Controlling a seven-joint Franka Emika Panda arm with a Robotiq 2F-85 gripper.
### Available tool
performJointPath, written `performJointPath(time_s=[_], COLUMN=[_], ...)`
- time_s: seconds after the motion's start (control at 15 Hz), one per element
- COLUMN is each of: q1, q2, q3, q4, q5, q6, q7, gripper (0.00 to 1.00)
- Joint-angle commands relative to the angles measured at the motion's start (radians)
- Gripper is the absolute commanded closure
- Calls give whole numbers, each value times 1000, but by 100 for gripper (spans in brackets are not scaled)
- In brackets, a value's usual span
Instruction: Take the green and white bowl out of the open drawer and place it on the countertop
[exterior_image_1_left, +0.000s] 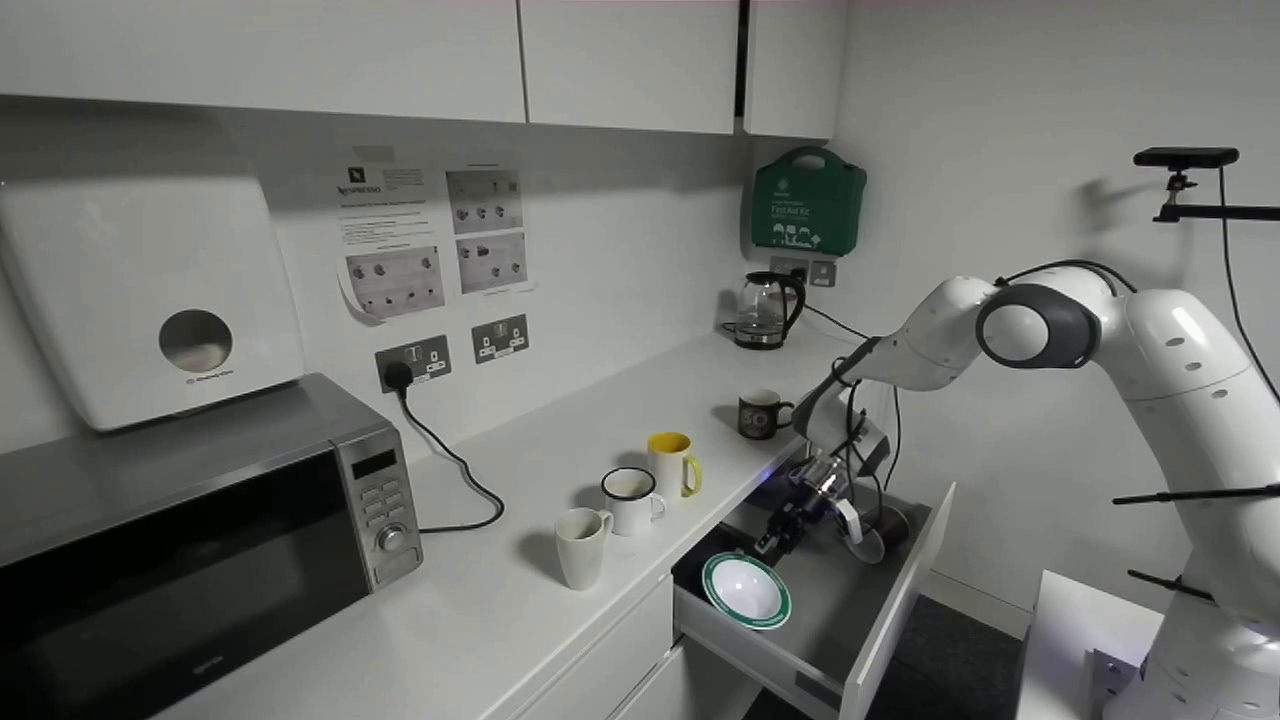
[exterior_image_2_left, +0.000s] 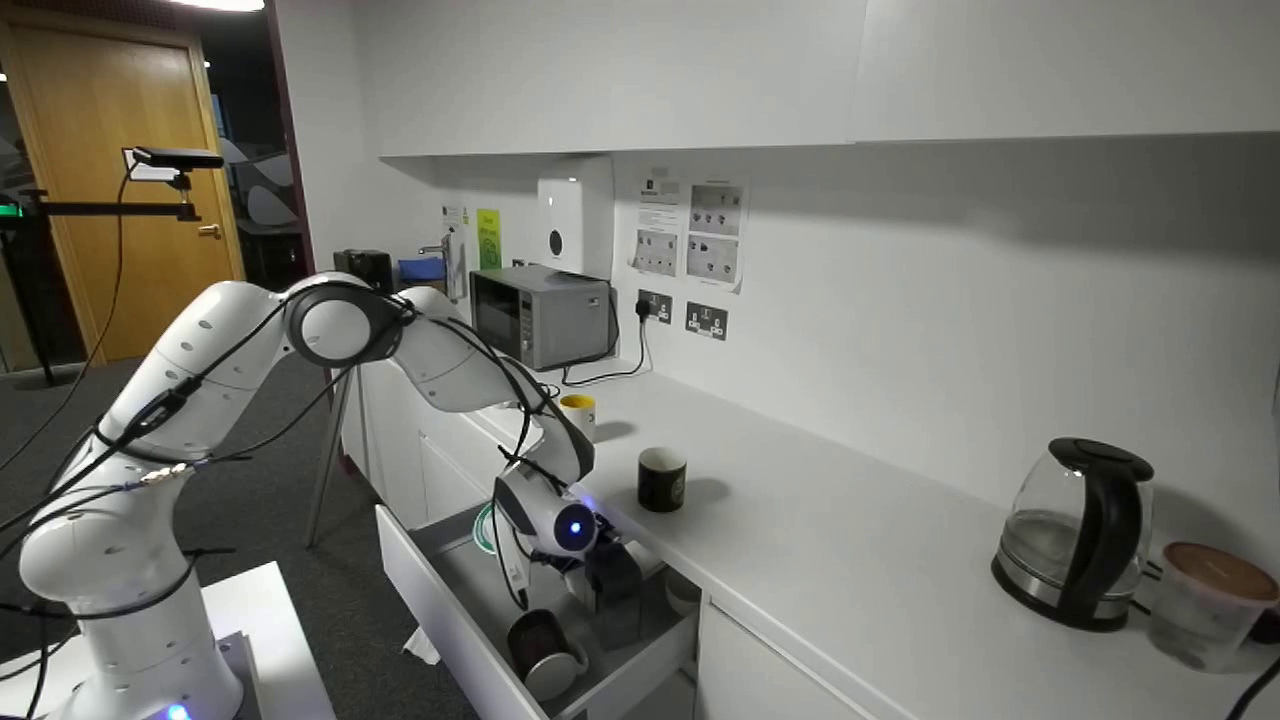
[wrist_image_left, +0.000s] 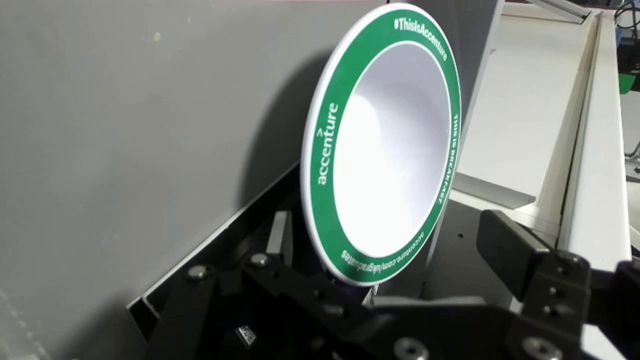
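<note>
The green and white bowl (exterior_image_1_left: 746, 590) lies inside the open drawer (exterior_image_1_left: 835, 615), at its end closer to the microwave. Its white hollow and printed green rim fill the middle of the wrist view, where the bowl (wrist_image_left: 392, 150) stands just beyond my fingertips. My gripper (wrist_image_left: 384, 217) is open, one finger on each side of the bowl's lower rim, with no grip on it. In an exterior view the gripper (exterior_image_1_left: 778, 545) reaches down into the drawer beside the bowl. Only a sliver of the bowl (exterior_image_2_left: 485, 528) shows past the arm in an exterior view. The white countertop (exterior_image_1_left: 470, 610) runs above the drawer.
Along the countertop's front stand a cream mug (exterior_image_1_left: 580, 550), a black-rimmed white mug (exterior_image_1_left: 630, 505), a yellow-lined mug (exterior_image_1_left: 672, 470) and a dark mug (exterior_image_1_left: 760, 418). A kettle (exterior_image_1_left: 765, 312) and microwave (exterior_image_1_left: 200, 540) stand farther off. More mugs lie in the drawer, including a dark one (exterior_image_2_left: 538, 640).
</note>
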Motion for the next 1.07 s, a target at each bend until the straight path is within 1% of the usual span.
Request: performJointPath(time_s=[0.0, 0.53, 1.0], q1=[5, 11, 0], q2=[3, 2, 4], q3=[9, 13, 17], q4=[10, 10, 16], q5=[10, 2, -26], q6=[12, 3, -49], q7=[-14, -15, -19], gripper=[0, 0, 0])
